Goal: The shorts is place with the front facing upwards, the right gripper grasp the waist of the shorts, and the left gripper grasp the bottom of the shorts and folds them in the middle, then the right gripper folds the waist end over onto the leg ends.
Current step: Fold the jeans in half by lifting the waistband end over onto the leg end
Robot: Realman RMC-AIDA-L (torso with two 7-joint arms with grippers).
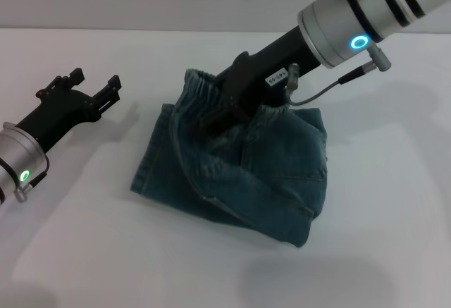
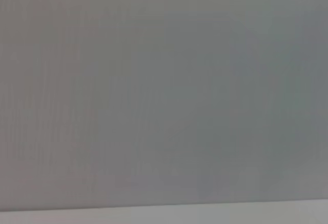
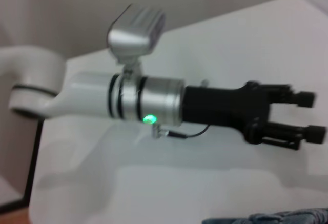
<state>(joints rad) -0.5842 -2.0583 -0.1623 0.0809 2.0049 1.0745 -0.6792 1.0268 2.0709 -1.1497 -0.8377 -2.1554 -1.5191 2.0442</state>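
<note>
- Head view: the shorts (image 1: 239, 167) lie as a bunched, doubled bundle near the middle of the white table (image 1: 394, 237), well in from every edge. The lengthwise fold looks done, so my judgement is that the last step is in hand: carrying the waist over onto the leg ends.
- Head view: the right gripper (image 1: 224, 107) reaches in from the far right corner and is up at the raised waist (image 1: 204, 82) at the bundle's far side. Its fingertips are sunk in denim; it is letting go of the band, though the contact itself is hidden.
- Head view: the left gripper (image 1: 95, 91) hovers towards the table's left edge, well apart from the cloth, its two fingers spread and holding nothing.
- Left wrist view: only a plain grey blur; nothing of the task can be told from it.
- Right wrist view: the left gripper (image 3: 302, 115) shows over bare table, fingers parted and empty, with a sliver of the shorts (image 3: 277, 218) at the frame's edge.
- Next, as I judge it, the waist should drop towards the near edge and lie flat on the leg ends, which I cannot pick out in the bundle, as the right gripper lets go.
</note>
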